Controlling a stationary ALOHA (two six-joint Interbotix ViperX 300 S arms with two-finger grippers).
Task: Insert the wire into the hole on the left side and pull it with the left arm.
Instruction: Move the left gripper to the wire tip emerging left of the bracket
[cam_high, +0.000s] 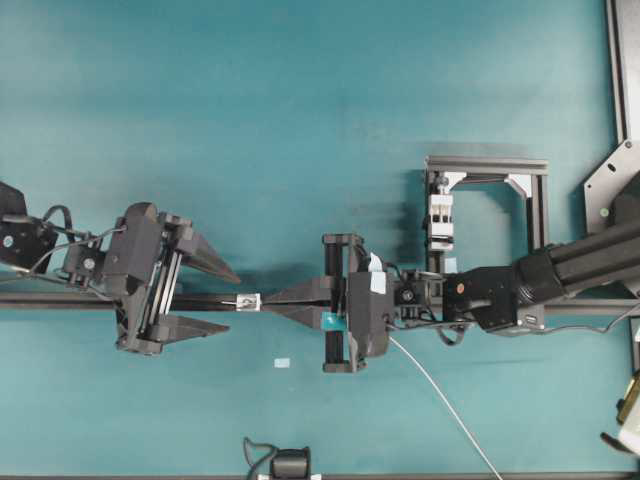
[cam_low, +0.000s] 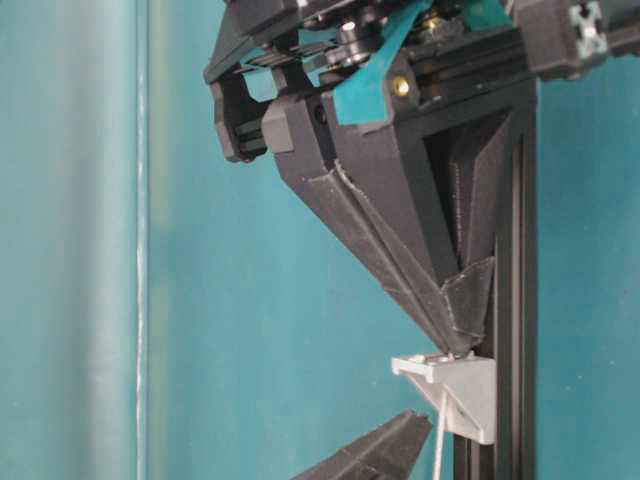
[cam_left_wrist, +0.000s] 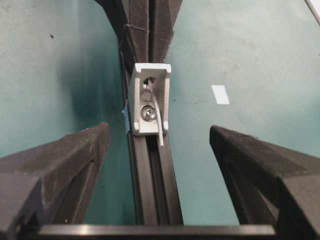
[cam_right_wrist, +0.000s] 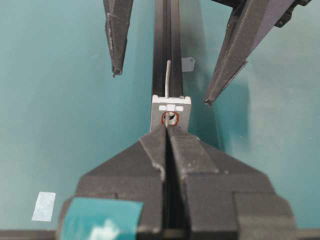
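The tiny white block (cam_left_wrist: 150, 100) sits on a black rail, its hole (cam_left_wrist: 150, 80) facing my left wrist camera. The thin silvery wire (cam_left_wrist: 159, 127) passes through the hole, and a short end sticks out on the left side. My right gripper (cam_right_wrist: 167, 127) is shut on the wire with its tips against the block (cam_right_wrist: 170, 111). Behind that gripper the wire (cam_high: 445, 405) trails to the table's front edge. My left gripper (cam_left_wrist: 159, 131) is open, its fingers (cam_left_wrist: 60, 165) wide on either side of the protruding wire end and not touching it. Overhead, it (cam_high: 225, 300) stands just left of the block (cam_high: 248, 301).
The black rail (cam_high: 60, 300) runs left to right across the table. An aluminium frame with a taller white clamp (cam_high: 441, 215) stands behind the right arm. A small black device (cam_high: 290, 463) lies at the front edge. A white tape scrap (cam_high: 281, 363) lies near the rail.
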